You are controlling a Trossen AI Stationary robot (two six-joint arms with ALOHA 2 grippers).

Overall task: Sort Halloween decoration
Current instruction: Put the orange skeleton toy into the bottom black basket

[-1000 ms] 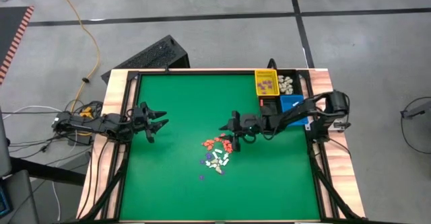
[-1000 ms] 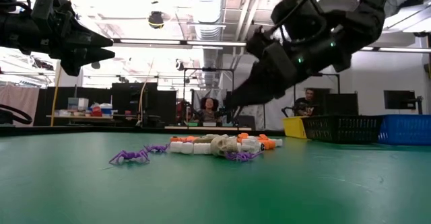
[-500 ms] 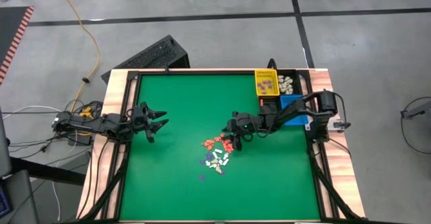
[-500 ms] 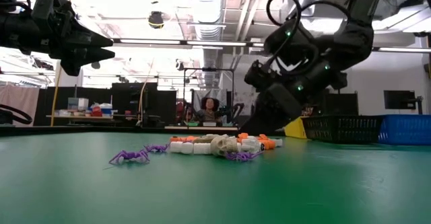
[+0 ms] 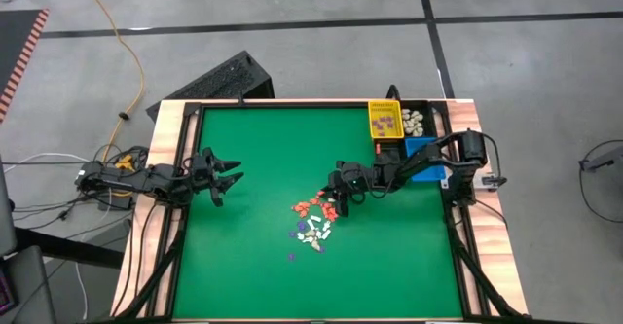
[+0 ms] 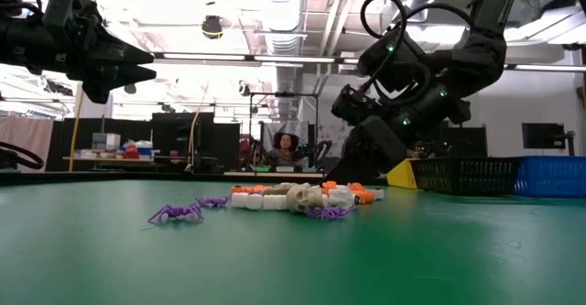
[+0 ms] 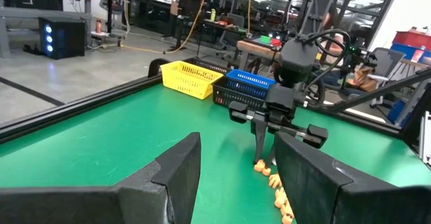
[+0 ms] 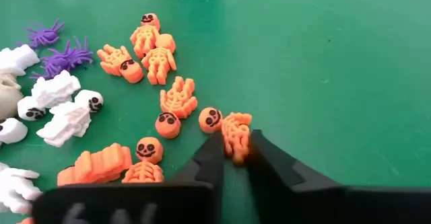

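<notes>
Down low, right gripper (tilted) around orange skeleton

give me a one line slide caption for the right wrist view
Right gripper closes its fingers on an orange skeleton trinket at the edge of a pile of orange, white and purple Halloween decorations on green felt.

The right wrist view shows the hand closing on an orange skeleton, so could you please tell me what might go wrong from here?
1. The right hand pinches only the lower end of the orange skeleton; it could slip out when lifted.
2. Another orange skeleton lies close to that one and may be dragged or knocked along.
3. The purple spiders and white pieces lie close by, so a dropped piece could land among them.
</notes>
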